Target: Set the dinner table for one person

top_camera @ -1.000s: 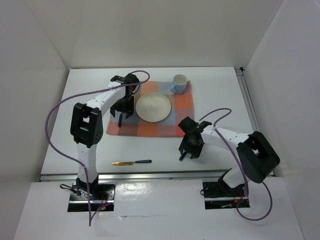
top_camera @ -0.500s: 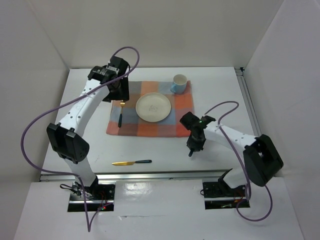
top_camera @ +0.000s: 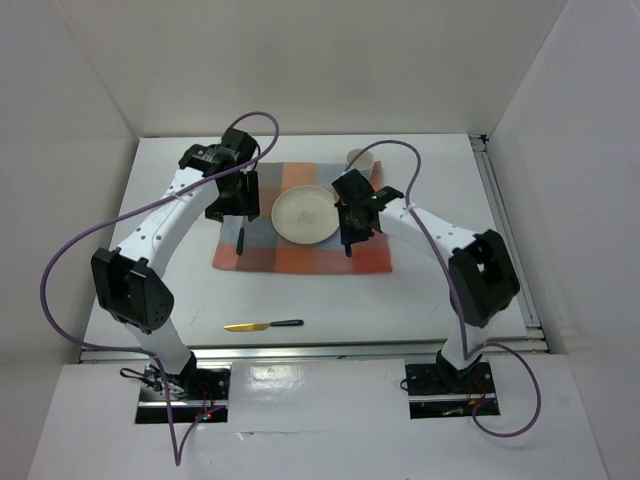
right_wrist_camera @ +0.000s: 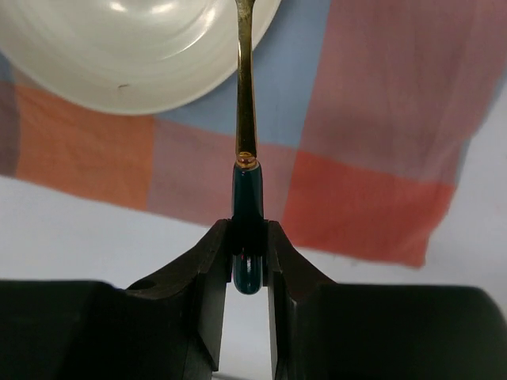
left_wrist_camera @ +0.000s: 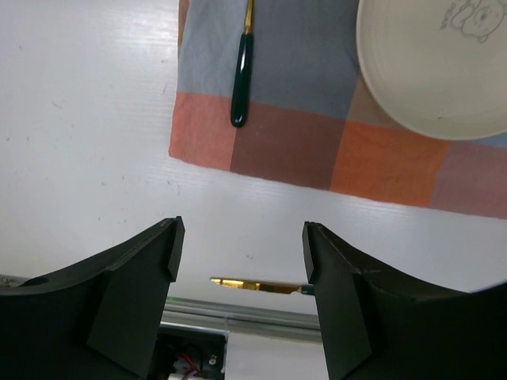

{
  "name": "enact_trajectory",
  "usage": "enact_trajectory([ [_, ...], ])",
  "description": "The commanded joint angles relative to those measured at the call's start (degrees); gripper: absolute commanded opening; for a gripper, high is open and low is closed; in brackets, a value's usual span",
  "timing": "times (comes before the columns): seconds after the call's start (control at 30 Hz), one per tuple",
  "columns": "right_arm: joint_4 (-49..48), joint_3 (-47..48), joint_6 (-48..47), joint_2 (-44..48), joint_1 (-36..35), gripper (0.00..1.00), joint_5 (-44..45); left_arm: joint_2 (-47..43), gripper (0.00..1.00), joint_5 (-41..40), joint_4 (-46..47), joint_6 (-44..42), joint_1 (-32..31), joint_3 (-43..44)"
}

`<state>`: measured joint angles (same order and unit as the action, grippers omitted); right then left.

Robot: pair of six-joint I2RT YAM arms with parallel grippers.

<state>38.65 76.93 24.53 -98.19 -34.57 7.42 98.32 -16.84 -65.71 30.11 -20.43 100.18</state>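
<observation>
Left gripper (left_wrist_camera: 242, 237): hangs left of the plate (top_camera: 306, 215), jaws apart, nothing between them.

On the checked mat (top_camera: 300, 255), just left of the plate, a dark-handled utensil (left_wrist_camera: 242, 79) lies flat and clear of the rim. Its head is not in view.

Left of the plate and nearer the arm bases, a knife (top_camera: 262, 325) lies on the bare table (top_camera: 430, 290), well apart from the mat.

The plate sits mid-mat.

Right gripper (right_wrist_camera: 247, 229): just right of the plate, clamped across the dark handle end of a second, held utensil (right_wrist_camera: 246, 103). Its gold shaft runs past the plate's rim and the head is cut off, so we cannot tell fork from spoon. Whether it touches the mat, we cannot tell.

A cup (top_camera: 358, 156) stands beyond the plate to its right, partly hidden by the arm.

The table lies under everything and reaches well past the plate on all sides. We judge it rigid, fixed and smooth, probably slippery: a surface to set things on, not to grasp. Thin cutlery lying flat on it offers little to pinch, so we would take the knife across its handle. The soft mat may bunch if dragged.
</observation>
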Motion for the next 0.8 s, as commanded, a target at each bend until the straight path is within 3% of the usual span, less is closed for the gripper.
enact_trajectory([
  [0.0, -4.55, 3.49, -6.52, -4.72, 2.22, 0.00, -1.27, -4.72, 0.79, 1.11, 0.67, 1.53, 0.47, -2.61],
  [0.23, -7.45, 4.11, -5.99, -9.82, 7.14, 0.00, -3.47, -5.42, 0.79, 0.49, 0.67, 1.53, 1.00, -3.68],
  [0.4, -6.93, 4.72, -5.99, -13.42, 7.14, 0.12, -3.47, -4.90, 0.79, 0.49, 0.67, 1.53, 1.00, -3.68],
  [0.47, -6.93, 4.72, -5.47, -13.96, 7.14, 0.30, -3.47, -4.90, 0.79, 0.49, 0.67, 1.53, 1.00, -3.68],
  [0.53, -6.93, 5.25, -5.46, -13.09, 7.14, 0.65, -3.47, -4.90, 0.79, 0.49, 0.67, 1.53, 1.00, -3.68],
  [0.57, -6.14, 5.25, -5.46, -13.08, 7.14, 0.72, -2.68, -4.90, 0.79, 0.49, 0.67, 1.53, 1.00, -3.68],
  [0.77, -2.88, 3.42, -5.46, -3.95, 5.13, 0.73, 1.45, -4.90, 0.81, -0.74, -1.08, 2.06, 1.00, 0.79],
])
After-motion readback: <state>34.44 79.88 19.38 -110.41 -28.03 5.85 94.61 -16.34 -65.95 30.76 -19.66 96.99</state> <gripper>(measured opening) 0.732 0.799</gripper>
